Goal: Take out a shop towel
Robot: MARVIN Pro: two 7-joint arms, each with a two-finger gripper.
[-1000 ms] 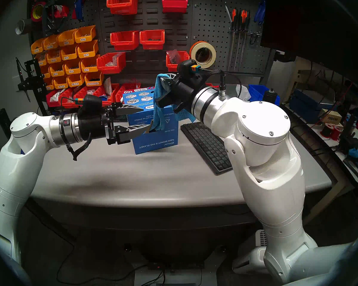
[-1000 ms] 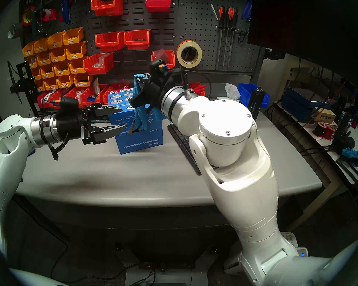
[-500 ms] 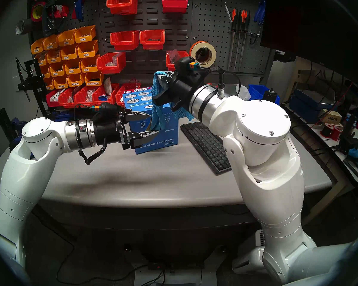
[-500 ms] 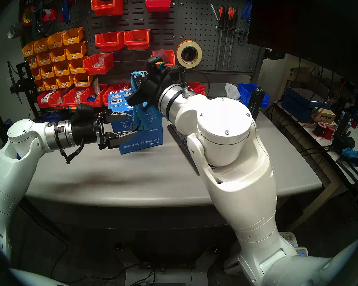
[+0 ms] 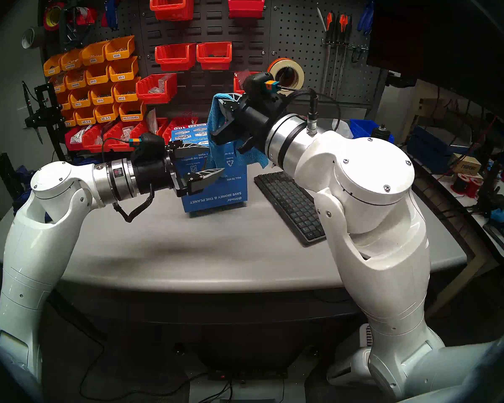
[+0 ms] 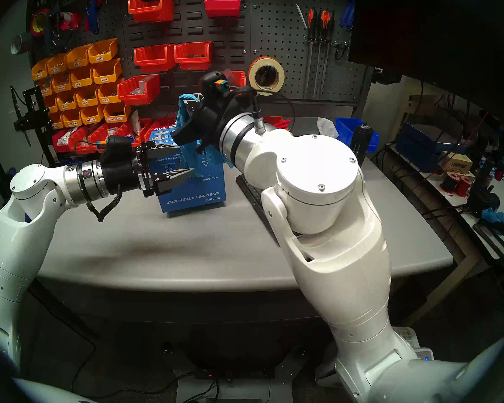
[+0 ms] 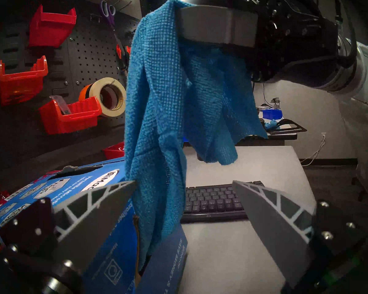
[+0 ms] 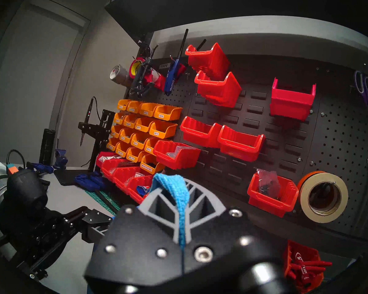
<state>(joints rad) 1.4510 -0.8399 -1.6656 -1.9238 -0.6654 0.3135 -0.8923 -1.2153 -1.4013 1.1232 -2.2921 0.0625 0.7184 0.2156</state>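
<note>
the right gripper [image 5: 227,101] is clamped on the top of the shop towel [image 5: 219,149], a fold of blue cloth squeezed between its closed fingers, as the right wrist view shows. the towel hangs from it in a long floppy drape above the blue cardboard box [image 5: 214,187], and its lower tail still runs down into the slot at the box's front corner, so it is not yet free.

over the last second the right gripper has risen a little and drifted toward the robot's left, drawing more cloth out. the left gripper [image 5: 205,161] has come in from the left and now straddles the box's upper left corner, its jaws spread wide with one finger over the top panel and the other in the open air in front of the box. the box itself has shifted slightly leftward on the grey table [image 5: 163,248] and looks a bit tilted. the likely meaning: the towel drags the box with it, and the left gripper is arriving to brace the box so that the pull can finish.

the right arm reaches forward and up from its bent elbow, wrist angled toward the pegboard, passing above the keyboard [image 5: 291,204]. the left arm stretches almost level across the table, wrist straight. in the left wrist view the towel [image 7: 170,109] hangs between its open fingertips [image 7: 123,193], touching neither clearly.
</note>
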